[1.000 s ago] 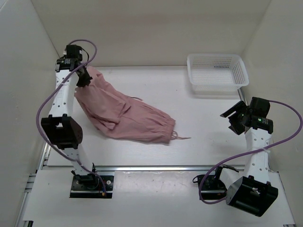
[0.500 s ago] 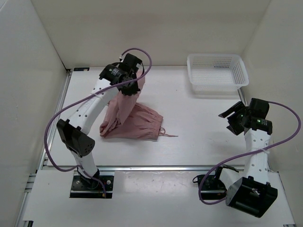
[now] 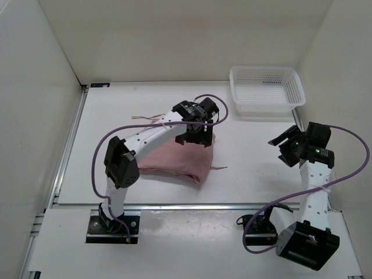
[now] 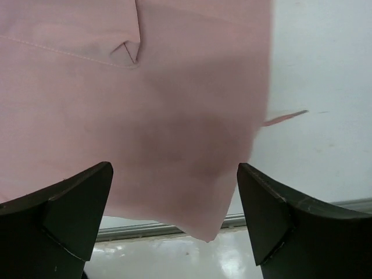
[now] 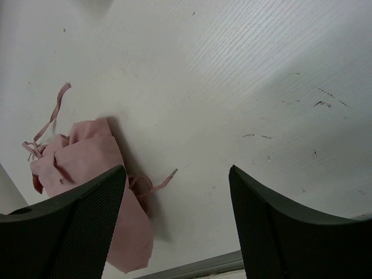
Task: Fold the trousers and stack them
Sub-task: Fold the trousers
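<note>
The left gripper [image 3: 195, 135] hangs low over the trousers [image 3: 174, 160]. Its fingers are spread wide and pinch nothing. In the left wrist view the pink cloth [image 4: 145, 87] lies flat directly beneath the left gripper [image 4: 174, 168] and fills the gap between the two dark fingertips. A small flap [image 4: 131, 51] with a stitched seam running off to its left sits on the cloth, further out from the fingers. The cloth's straight edge runs just inside the right-hand fingertip, and a thin end of drawstring [image 4: 285, 117] pokes out onto the bare bench past that edge.

From above, the trousers are a compact bundle on the bench [image 3: 250, 151], partly hidden under the left arm. The bundle reaches from below the gripper back toward that arm's base, and the drawstring [image 3: 220, 168] trails out on the side facing the right arm.

The right gripper [image 3: 282, 148] is well apart from the cloth (nothing lies under it but bench). Its fingers also stand spread and hold nothing. In its own wrist view the right gripper [image 5: 175, 171] frames bare bench, with the trousers [image 5: 81, 157] off beyond its left finger and the drawstring [image 5: 157, 181] curling toward the gap.

A white mesh basket [image 3: 264, 104] stands on the far side of the right gripper, apart from it.
</note>
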`<control>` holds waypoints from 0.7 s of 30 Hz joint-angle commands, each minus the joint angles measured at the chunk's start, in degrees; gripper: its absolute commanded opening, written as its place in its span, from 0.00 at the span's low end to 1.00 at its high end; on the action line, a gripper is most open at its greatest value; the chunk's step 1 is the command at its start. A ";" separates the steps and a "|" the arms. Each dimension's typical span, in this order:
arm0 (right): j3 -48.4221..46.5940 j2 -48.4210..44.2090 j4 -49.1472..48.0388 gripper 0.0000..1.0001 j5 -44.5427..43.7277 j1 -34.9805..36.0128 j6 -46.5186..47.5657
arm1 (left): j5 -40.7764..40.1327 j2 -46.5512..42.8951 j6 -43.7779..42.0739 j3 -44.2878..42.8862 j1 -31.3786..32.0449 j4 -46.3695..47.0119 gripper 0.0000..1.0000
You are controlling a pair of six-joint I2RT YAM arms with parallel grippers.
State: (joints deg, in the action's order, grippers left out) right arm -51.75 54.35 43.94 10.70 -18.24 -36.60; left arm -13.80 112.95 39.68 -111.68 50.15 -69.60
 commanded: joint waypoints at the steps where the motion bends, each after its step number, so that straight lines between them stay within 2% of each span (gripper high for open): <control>1: 0.15 -0.73 0.18 0.76 1.51 0.40 1.96 | -1.31 -2.19 -1.71 -3.45 -2.24 -3.43 1.00; 5: 0.15 -0.73 0.18 0.76 3.36 0.40 3.28 | -0.52 -9.39 -4.87 -4.78 -8.82 -3.43 0.99; 6: 0.15 -0.21 0.18 0.76 5.02 1.09 4.16 | -0.52 -10.72 -5.92 -3.82 -12.58 -3.43 0.96; 8: -0.37 0.32 -1.31 0.69 6.96 2.59 4.78 | -0.52 -14.40 -6.71 2.14 -16.56 -1.77 0.87; 9: -0.89 0.32 -2.71 0.59 7.84 5.73 4.78 | -0.52 -15.55 -6.72 4.78 -18.49 -0.89 0.75; 11: -2.04 2.42 -4.21 0.42 7.85 11.27 5.31 | 1.23 -17.75 -8.38 14.26 -22.63 3.13 0.62; 12: -3.96 4.87 -5.61 0.26 6.80 18.69 5.31 | 1.76 -19.67 -8.39 17.86 -23.42 4.99 0.57; 13: -5.28 6.72 -6.14 0.22 5.83 22.94 5.31 | 3.59 -20.48 -9.00 25.12 -24.74 7.00 0.45; 14: -6.86 9.00 -6.15 0.19 4.69 27.07 5.31 | 4.91 -21.01 -9.01 28.41 -25.45 8.85 0.40; 15: -8.53 14.07 -6.67 0.12 3.90 34.43 4.70 | 6.23 -21.01 -9.01 31.40 -26.24 11.83 0.34; 16: -9.94 16.64 -7.29 0.09 3.37 37.72 4.00 | 7.98 -21.01 -7.70 34.13 -26.94 13.08 0.29; 18: -13.46 23.39 -8.78 0.06 2.32 45.96 3.47 | 8.00 -21.01 -6.99 39.59 -28.88 13.70 0.28; 21: -16.36 31.74 -11.59 0.05 0.73 52.49 2.94 | 7.39 -21.01 -4.62 44.08 -30.19 16.51 0.29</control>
State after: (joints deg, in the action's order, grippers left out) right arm -65.08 80.90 34.89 13.26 29.15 -33.04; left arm -8.25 94.08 33.12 -69.71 21.67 -57.74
